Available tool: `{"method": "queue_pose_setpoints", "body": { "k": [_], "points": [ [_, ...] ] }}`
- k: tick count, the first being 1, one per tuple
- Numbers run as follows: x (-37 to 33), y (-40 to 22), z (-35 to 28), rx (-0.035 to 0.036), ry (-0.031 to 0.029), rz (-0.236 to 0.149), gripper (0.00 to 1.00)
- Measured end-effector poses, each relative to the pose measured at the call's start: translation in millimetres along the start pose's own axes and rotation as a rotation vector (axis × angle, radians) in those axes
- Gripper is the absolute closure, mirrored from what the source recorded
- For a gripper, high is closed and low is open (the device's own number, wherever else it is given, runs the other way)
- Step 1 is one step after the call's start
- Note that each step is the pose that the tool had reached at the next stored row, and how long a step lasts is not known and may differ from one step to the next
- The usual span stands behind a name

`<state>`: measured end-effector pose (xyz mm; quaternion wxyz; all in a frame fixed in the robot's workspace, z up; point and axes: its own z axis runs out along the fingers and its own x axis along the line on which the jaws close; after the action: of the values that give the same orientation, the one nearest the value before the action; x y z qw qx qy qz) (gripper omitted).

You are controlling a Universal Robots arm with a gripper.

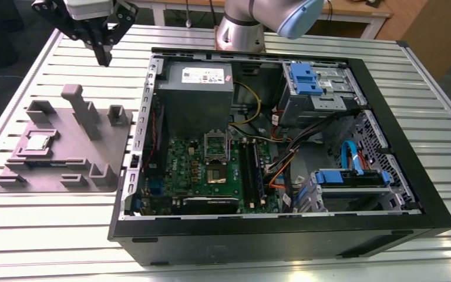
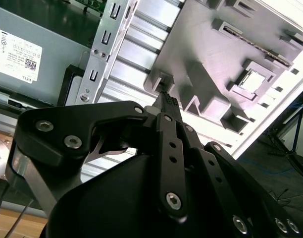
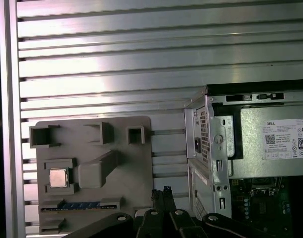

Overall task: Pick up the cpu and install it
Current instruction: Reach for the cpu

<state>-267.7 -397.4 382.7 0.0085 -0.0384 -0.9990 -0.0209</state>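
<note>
The cpu (image 1: 37, 142), a small silvery square chip, lies in a recess of the grey fixture plate (image 1: 69, 167) on the exterior view's left. Both wrist views show the cpu (image 2: 251, 82) (image 3: 58, 177) in that recess. My gripper (image 1: 104, 57) hangs high above the table beyond the fixture's far edge, well clear of the chip. Its black fingers (image 3: 160, 192) meet at the tips with nothing between them; the gripper (image 2: 166, 99) is shut. The green motherboard (image 1: 209, 170) lies inside the open computer case, and its metal socket frame (image 1: 216, 154) stands near the middle.
The black computer case (image 1: 280, 235) lies open on the slatted aluminium table (image 1: 53, 235). Inside are a grey power supply (image 1: 198, 88), blue drive brackets (image 1: 304, 79) and cables. Tall grey posts (image 1: 80, 108) rise from the fixture. A blue memory stick (image 3: 84, 205) rests in the fixture's slot.
</note>
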Motion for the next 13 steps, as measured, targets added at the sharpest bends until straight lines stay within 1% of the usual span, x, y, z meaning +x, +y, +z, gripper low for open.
{"method": "queue_pose_setpoints", "body": {
  "k": [13],
  "points": [
    [2.6,-0.2,0.2,-0.0001,-0.0001,0.0,0.9]
  ]
}}
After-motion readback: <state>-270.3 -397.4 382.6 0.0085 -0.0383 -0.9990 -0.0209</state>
